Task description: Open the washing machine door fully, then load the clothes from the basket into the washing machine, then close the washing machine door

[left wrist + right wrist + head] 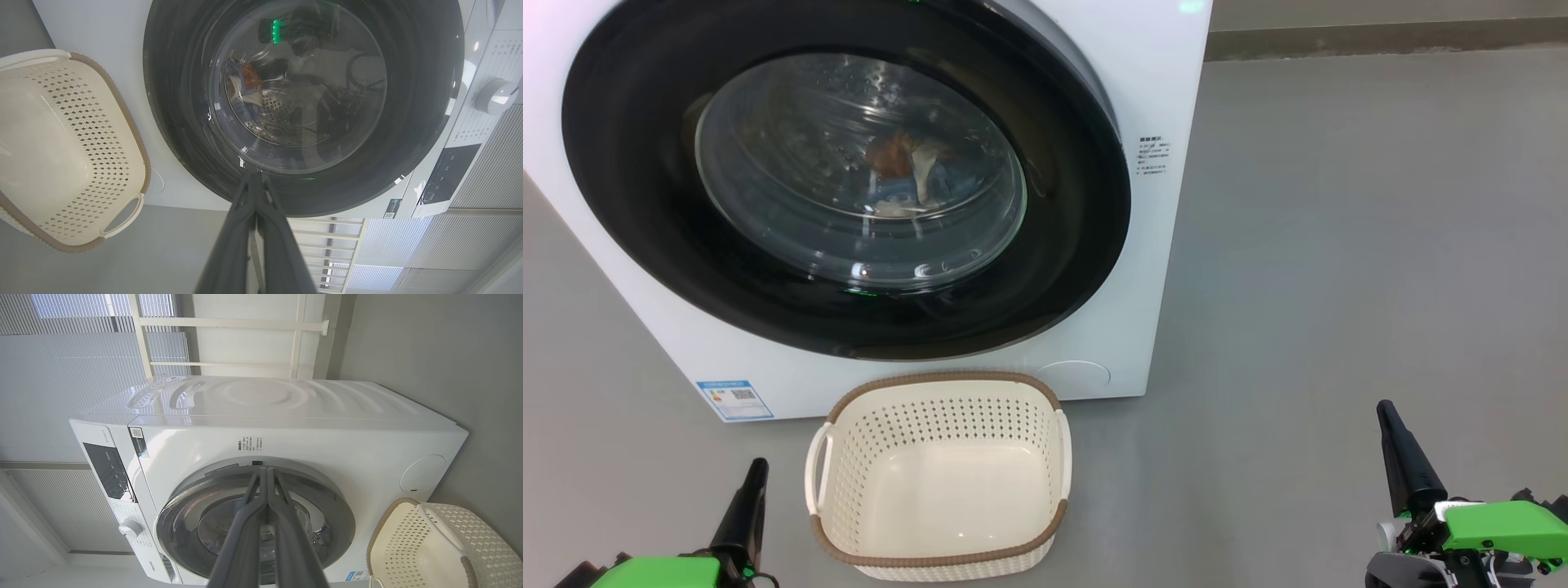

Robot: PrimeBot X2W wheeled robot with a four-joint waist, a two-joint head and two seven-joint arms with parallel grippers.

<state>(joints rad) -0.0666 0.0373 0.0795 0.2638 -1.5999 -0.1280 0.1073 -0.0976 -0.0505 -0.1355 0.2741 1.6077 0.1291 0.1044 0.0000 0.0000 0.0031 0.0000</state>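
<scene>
The white washing machine [1143, 269] stands ahead with its round black door [621, 204] flush against the front. Through the glass window I see the clothes [907, 175], orange, white and blue pieces, lying in the steel drum. On the floor in front sits the cream basket [943, 563] with the brown rim, nothing in it. My left gripper [758, 465] is shut at the lower left, beside the basket. My right gripper [1385, 408] is shut at the lower right, well away from the machine. Both wrist views face the door [171, 134] [343, 522] and show the basket [118, 130] [392, 535].
Grey floor [1339, 286] stretches to the right of the machine. A control panel [449, 171] and a dial [496, 96] sit at the machine's top front. White blinds [61, 375] and a white frame [229, 322] stand behind it.
</scene>
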